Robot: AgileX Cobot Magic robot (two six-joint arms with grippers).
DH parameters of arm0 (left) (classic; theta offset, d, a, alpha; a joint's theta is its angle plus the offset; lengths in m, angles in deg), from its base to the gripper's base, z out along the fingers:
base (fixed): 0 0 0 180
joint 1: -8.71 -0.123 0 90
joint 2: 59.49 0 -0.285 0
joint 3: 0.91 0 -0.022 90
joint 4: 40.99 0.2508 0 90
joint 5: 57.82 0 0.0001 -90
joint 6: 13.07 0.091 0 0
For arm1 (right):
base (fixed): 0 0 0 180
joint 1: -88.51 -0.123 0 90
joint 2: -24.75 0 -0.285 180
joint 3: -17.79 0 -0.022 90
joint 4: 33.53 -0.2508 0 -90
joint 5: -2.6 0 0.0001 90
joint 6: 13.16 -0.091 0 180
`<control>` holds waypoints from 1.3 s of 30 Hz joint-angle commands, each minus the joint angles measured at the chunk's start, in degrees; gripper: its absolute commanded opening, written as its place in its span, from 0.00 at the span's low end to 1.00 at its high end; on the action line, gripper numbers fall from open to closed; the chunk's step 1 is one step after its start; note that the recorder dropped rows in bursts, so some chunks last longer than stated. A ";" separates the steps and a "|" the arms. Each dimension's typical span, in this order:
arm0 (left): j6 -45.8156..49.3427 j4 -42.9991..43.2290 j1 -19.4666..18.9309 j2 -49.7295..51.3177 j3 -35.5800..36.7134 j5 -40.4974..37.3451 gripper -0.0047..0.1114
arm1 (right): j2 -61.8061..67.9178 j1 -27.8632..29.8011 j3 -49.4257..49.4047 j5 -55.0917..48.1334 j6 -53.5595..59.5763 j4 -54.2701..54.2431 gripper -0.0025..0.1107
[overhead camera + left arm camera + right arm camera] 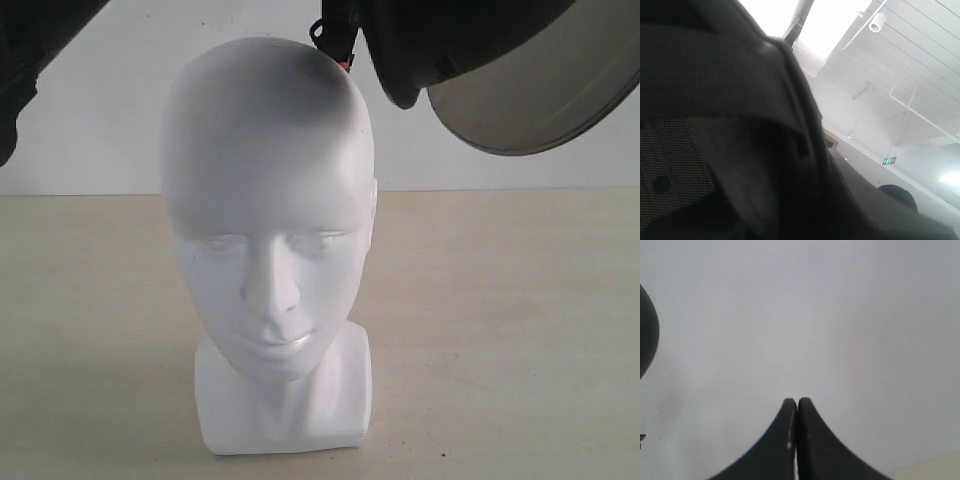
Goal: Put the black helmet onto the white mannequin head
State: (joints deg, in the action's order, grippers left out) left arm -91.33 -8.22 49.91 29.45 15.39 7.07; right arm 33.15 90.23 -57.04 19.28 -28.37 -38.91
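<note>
Exterior view gives you the relation that matters. The black helmet (450, 35) hangs off the table (520, 330), above the white mannequin head (265, 200) and to its right in this view. Its rim is close to the crown, but I cannot tell whether they touch. The smoky visor (540, 95) slopes away to the right, and a strap (335, 35) dangles just behind the top of the head. The head stands upright on its base block with its long axis vertical, facing the camera. The helmet's opening is tipped and offset, not centred over the crown. By my reading, the coming move must carry the helmet leftward over the head and level it before it can go down.

The left wrist view is filled with dark padded lining (740, 175) and a mesh patch (670, 165) at very close range, which suggests the left arm is the one at the helmet. You cannot see the left fingers there, so I cannot tell whether they are spread or clamped.

The right wrist view shows what the others do not. The right gripper (797, 404) has its fingertips pressed together on nothing and points at a blank wall (only a dark curved edge (647, 330) at the frame's side, possibly the helmet).

A dark mass (30, 50) in the exterior view's upper left corner is too cropped to identify.
</note>
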 commanded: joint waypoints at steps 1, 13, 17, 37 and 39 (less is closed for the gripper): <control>1.04 -1.75 0.17 -0.81 -1.27 5.07 0.08 | 2.99 -0.04 7.62 -0.66 0.05 3.57 0.02; 0.72 -0.67 -0.33 -2.73 -0.77 5.07 0.08 | 34.97 -9.90 39.05 -12.28 -3.83 20.54 0.02; 0.72 -2.50 -2.33 -4.13 2.84 5.07 0.08 | 42.17 -16.47 49.15 -18.42 -1.93 24.99 0.02; 4.15 -2.59 -6.60 -8.22 9.68 5.07 0.08 | 53.94 -29.05 66.95 -28.60 19.20 18.75 0.02; 4.15 -2.46 -6.60 -7.84 9.68 5.07 0.08 | 54.08 -29.05 67.60 -28.59 19.20 18.75 0.02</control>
State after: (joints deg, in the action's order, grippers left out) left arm -88.06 -10.15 43.47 22.03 25.15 9.48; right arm 87.23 61.43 9.28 -9.35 -10.23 -19.97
